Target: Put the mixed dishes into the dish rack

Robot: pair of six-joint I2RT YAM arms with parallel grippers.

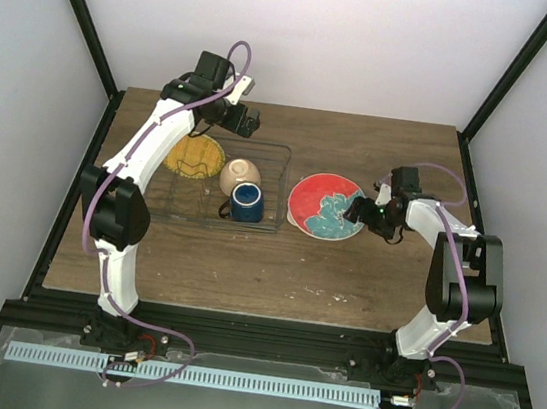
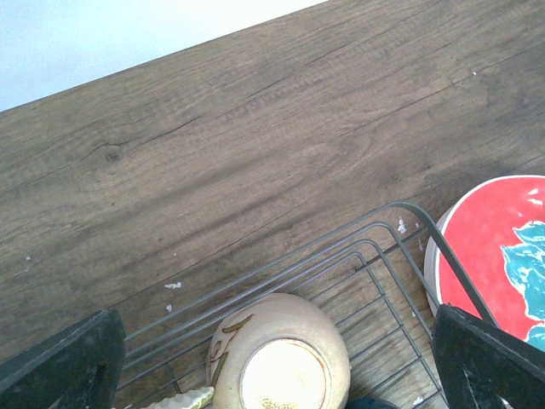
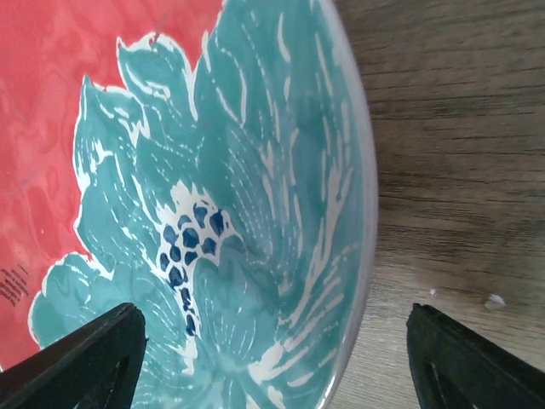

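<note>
The wire dish rack (image 1: 274,186) holds the yellow-orange plate (image 1: 194,157), the cream bowl (image 1: 240,173) turned bottom up, and the dark blue mug (image 1: 247,202). The red plate with teal flower (image 1: 326,207) lies on the table right of the rack, with a pale rim (image 1: 297,224) showing beneath it. My left gripper (image 1: 247,120) is open and empty above the rack's far edge; its view shows the bowl (image 2: 281,358) and the rack (image 2: 375,226) below. My right gripper (image 3: 272,341) is open, its fingers (image 3: 81,362) straddling the red plate's (image 3: 213,170) right rim.
The wooden table (image 1: 365,277) is bounded by dark frame posts at both back corners and white walls. The red plate (image 2: 502,247) lies just outside the rack's right end in the left wrist view. Small white crumbs dot the wood.
</note>
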